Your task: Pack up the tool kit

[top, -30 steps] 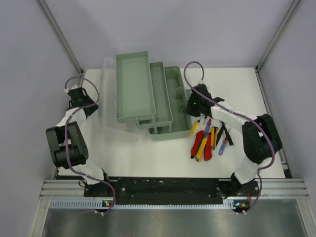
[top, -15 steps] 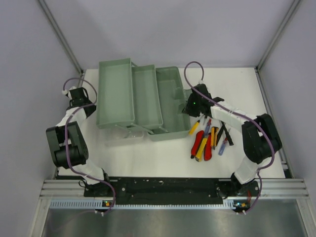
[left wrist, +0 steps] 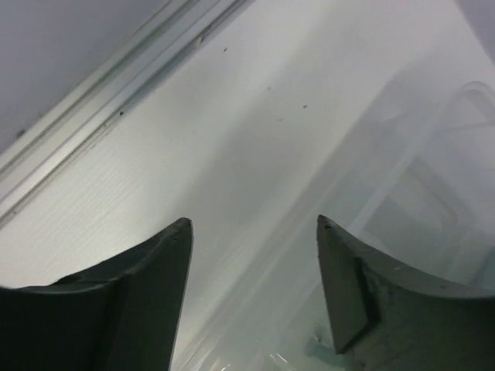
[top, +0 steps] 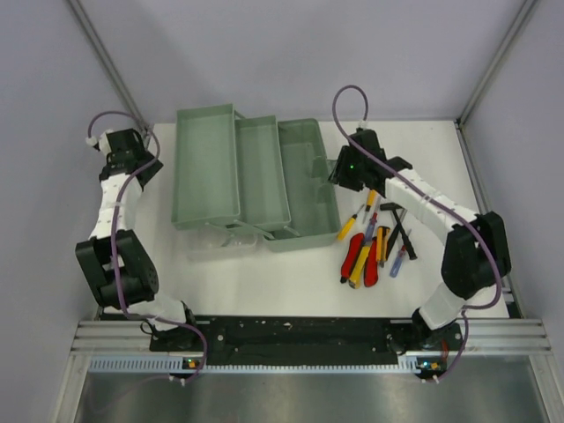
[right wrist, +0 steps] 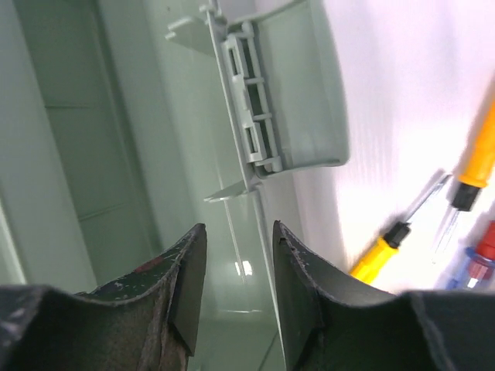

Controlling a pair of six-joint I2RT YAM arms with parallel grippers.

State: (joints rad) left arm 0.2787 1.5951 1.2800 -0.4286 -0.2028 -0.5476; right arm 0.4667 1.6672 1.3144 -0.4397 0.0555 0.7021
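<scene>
The green toolbox stands open in the top view, with its two trays (top: 207, 167) (top: 261, 174) fanned out to the left of the base (top: 310, 189). Loose tools lie right of it: red pliers (top: 356, 258), yellow screwdrivers (top: 349, 226) and several smaller ones. My left gripper (top: 144, 167) (left wrist: 251, 220) is open and empty over bare table left of the trays. My right gripper (top: 337, 174) (right wrist: 238, 226) is open by a narrow gap and empty, above the base's right rim beside the box's handle (right wrist: 290, 116). A yellow screwdriver (right wrist: 385, 249) shows to its right.
A clear plastic lid (top: 214, 243) (left wrist: 433, 193) lies under the toolbox, jutting out at its front left. The enclosure's metal frame rail (left wrist: 100, 93) runs along the table's left edge close to my left gripper. Grey walls close in the back and sides.
The trays swung out to the left and the box opened wider. My left arm then drew back to the far left corner. My right gripper stayed at the box's right rim.
</scene>
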